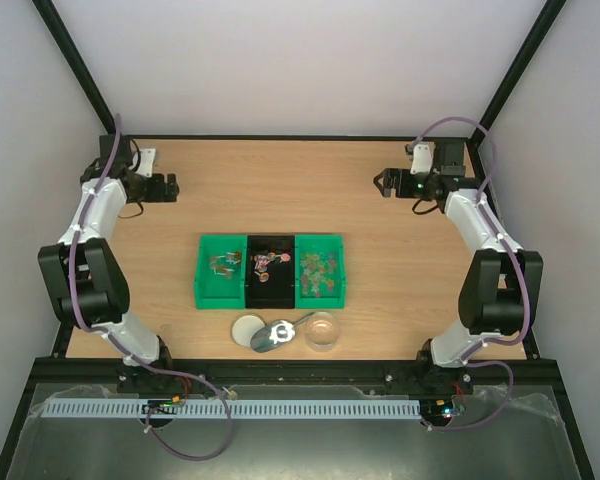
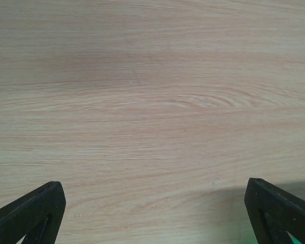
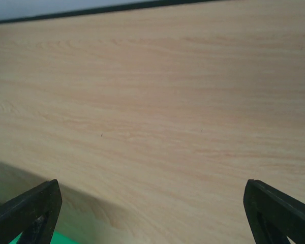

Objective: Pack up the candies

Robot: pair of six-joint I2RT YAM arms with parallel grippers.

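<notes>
As judged from the layout, step in hand: not yet begun; first reach probably toward the metal scoop (image 1: pixel 273 337).
Candies (image 1: pixel 320 266): loose in three joined bins at mid-table, sparse in the left green bin (image 1: pixel 200 275) and the black bin (image 1: pixel 270 293), thickest in the right green bin (image 1: pixel 342 270).
Left gripper (image 1: pixel 172 187): fingers spread wide, nothing between them, over bare wood near the far-left corner.
Right gripper (image 1: pixel 381 183): fingers equally wide apart and empty, near the far-right corner.
Jar (image 1: pixel 322 331): clear, upright, uncapped, just right of the scoop, close to the near edge.
Lid (image 1: pixel 247 328): white, flat on the table, close against the scoop's left side.
Doing it well: pinch the scoop by its thin handle, not the bowl; keep the bowl level once loaded; steady the jar with the other gripper; tip slowly over the mouth, since small sweets likely to roll and bounce.
Edges: raised bin walls to clear on entry and exit; near table edge right behind jar, lid and scoop, so no pushing toward it; frame posts at the far corners beside both arms.
Open room: broad bare wood left, right and beyond the bins; little between bins and jar.
</notes>
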